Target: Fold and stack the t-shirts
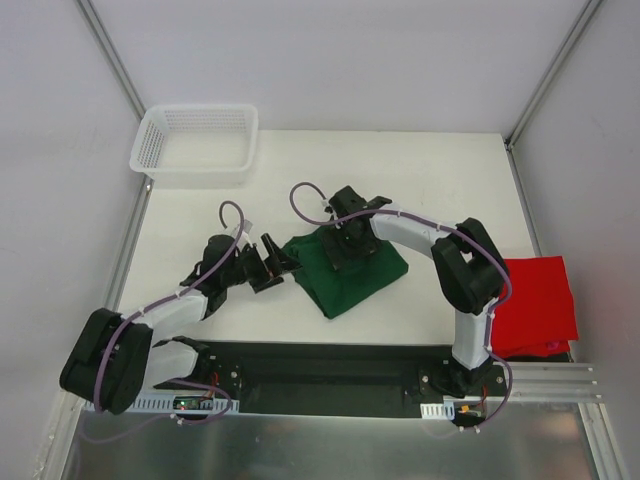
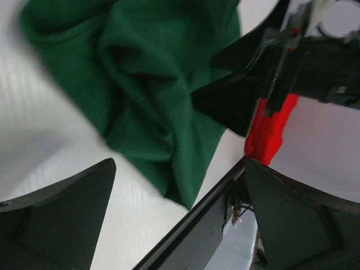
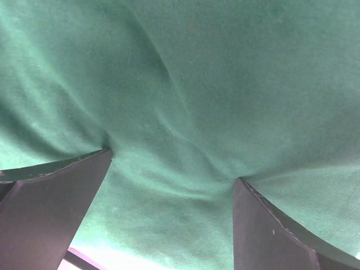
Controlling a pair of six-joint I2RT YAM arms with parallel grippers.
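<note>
Robot lab cell, white table (image 1: pixel 400 160), plain enclosure walls (image 1: pixel 330 60), aluminium frame (image 1: pixel 112 52)

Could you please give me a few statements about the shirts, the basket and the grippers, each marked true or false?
1. The red t-shirt lies apart from the green t-shirt. True.
2. The green t-shirt is inside the white basket. False: it lies outside, well away from it.
3. The right gripper has its fingers on the green t-shirt. True.
4. The left gripper holds the red t-shirt. False: it is open and empty beside the green one.
</note>
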